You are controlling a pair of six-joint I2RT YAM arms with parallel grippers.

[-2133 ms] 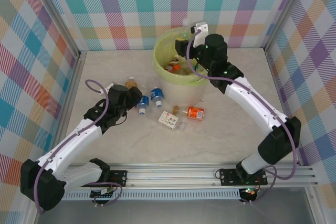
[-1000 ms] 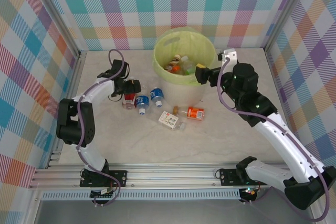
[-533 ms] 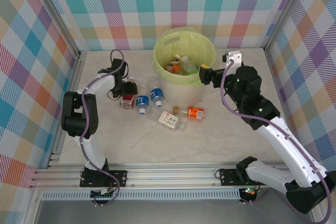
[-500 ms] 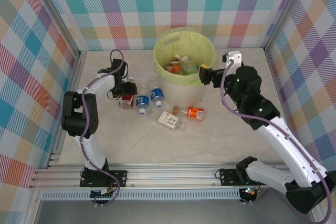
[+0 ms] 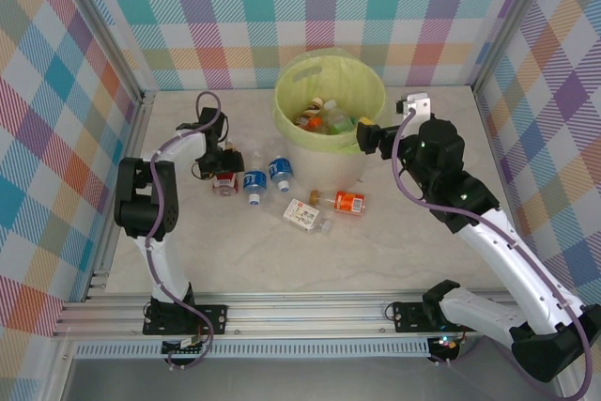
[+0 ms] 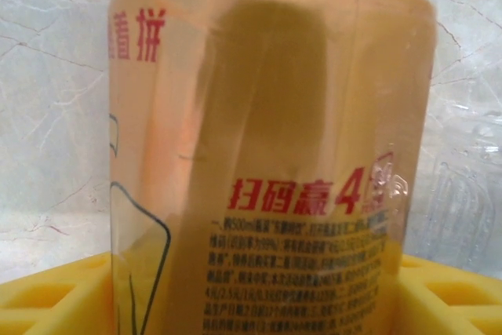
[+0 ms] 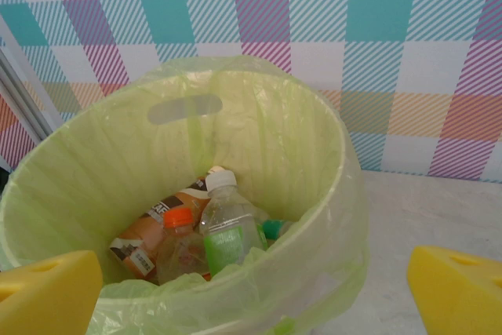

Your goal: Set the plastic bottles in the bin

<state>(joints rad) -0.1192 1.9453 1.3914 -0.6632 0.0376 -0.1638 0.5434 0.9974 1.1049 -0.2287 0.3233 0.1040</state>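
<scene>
My left gripper (image 5: 223,167) straddles the tan-labelled bottle (image 6: 267,154) on the table left of the bin (image 5: 280,108). Pads (image 6: 47,300) flank its label; whether they press, I cannot tell. I'd squeeze mid-body, then lift above the rim. My right gripper (image 5: 365,134) gapes empty beside the bin's right rim. Inside lie several bottles (image 7: 223,229).

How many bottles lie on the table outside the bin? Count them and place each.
5. A tan-labelled bottle sits between the left gripper pads. Two blue-labelled bottles lie just right of it. A white-labelled bottle and an orange-labelled bottle lie before the bin. The arms may hide others.
</scene>
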